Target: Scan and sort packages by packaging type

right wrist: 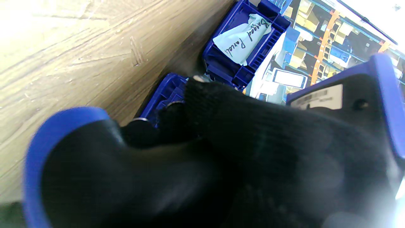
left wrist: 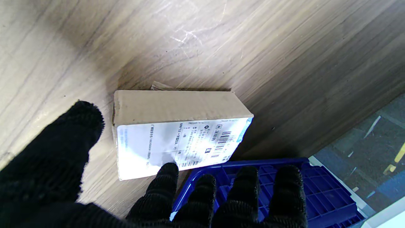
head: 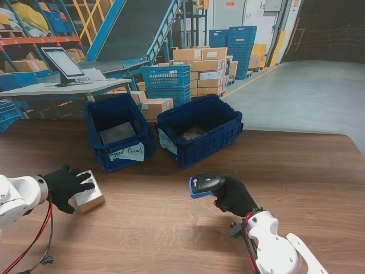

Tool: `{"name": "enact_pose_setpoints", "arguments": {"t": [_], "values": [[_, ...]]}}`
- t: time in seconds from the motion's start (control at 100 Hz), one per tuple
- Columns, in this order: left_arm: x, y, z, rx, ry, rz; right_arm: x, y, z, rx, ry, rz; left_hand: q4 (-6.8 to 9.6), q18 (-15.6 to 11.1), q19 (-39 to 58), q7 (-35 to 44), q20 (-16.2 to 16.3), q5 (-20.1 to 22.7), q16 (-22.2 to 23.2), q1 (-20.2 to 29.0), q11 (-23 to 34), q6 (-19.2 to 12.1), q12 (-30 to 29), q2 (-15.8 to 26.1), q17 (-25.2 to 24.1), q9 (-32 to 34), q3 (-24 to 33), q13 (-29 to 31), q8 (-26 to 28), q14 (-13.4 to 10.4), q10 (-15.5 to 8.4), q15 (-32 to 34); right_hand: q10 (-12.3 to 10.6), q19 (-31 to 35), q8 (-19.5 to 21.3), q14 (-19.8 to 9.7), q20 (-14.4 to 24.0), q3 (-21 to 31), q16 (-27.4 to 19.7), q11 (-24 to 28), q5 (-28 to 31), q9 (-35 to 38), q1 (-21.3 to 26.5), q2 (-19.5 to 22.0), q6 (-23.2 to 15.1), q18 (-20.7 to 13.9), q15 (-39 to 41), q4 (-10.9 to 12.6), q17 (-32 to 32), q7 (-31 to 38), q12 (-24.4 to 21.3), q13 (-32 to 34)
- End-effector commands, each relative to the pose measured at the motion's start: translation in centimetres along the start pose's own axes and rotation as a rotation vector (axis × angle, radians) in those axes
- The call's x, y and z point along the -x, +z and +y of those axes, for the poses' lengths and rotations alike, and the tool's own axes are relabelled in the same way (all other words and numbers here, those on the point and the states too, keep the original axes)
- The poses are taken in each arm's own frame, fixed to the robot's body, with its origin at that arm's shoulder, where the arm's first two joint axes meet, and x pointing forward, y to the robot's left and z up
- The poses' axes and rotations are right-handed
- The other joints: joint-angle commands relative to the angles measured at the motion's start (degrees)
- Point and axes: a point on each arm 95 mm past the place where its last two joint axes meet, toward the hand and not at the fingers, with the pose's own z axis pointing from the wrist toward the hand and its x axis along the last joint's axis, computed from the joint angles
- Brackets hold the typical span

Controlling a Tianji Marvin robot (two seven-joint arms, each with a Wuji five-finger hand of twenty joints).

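Both of my black-gloved hands are over the brown wooden table [head: 171,228]. Farther from me than the hands, two dark blue plastic crates sit side by side: the right crate [head: 201,130] and the left crate [head: 117,131] with a handwritten paper label. My left hand [head: 67,185] hovers open over the small cardboard box with a white shipping label [head: 88,197], fingers [left wrist: 164,180] spread and thumb beside it; it is not gripping the box. My right hand [head: 232,197] is wrapped around the black and blue handheld barcode scanner [head: 206,184], its head pointing left toward the box.
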Motion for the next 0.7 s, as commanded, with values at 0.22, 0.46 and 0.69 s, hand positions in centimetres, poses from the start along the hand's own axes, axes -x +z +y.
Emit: {"name": "enact_pose_setpoints", "arguments": {"t": [0.22, 0.46, 0.69], "values": [[-0.11, -0.43, 0.1, -0.034, 0.017, -0.051, -0.35, -0.04, -0.34, -0.02, 0.008, 0.01, -1.66, 0.1, -1.0, 4.2, -0.9, 1.6, -0.6, 0.1, -4.0, -6.7, -1.0, -1.1, -1.4, -3.2, 2.7, -3.6, 2.1, -0.8, 1.4, -1.2, 0.9, 3.1, 2.4, 1.7, 1.7, 8.3, 0.6, -0.4, 3.3, 0.7, 5.0, 3.0, -2.2, -1.9, 1.1, 0.4, 0.5, 3.8, 0.3, 1.4], [0.25, -0.42, 0.24, -0.088, 0.034, -0.085, -0.49, 0.08, -0.41, -0.02, 0.008, 0.016, -1.68, 0.6, -1.1, 4.0, -1.0, 0.9, -0.8, 0.1, -5.7, -6.8, -5.5, -2.5, -1.4, -3.8, 3.5, -4.0, 2.1, 0.1, 3.5, -1.3, 1.0, 3.1, 2.4, 1.7, 1.7, 8.4, 0.6, -0.4, 3.3, 0.7, 5.0, 3.0, -2.2, -1.9, 1.2, 0.5, 0.5, 3.8, 0.3, 1.5], [0.34, 0.21, 0.32, -0.081, 0.086, -0.053, -0.53, 0.08, -0.41, -0.023, 0.014, 0.016, -2.51, 0.7, -1.5, 2.1, -1.1, -1.8, -0.9, -0.5, -5.6, -7.5, -7.8, -5.8, -1.3, -3.9, 6.5, -3.9, 1.0, 0.0, 3.1, -1.2, 0.9, 3.2, 2.4, 1.6, 1.8, 8.6, 0.6, -0.3, 3.3, 0.8, 5.0, 2.8, -2.2, -1.9, 1.2, 0.4, 0.4, 3.8, 0.3, 1.5]]}}
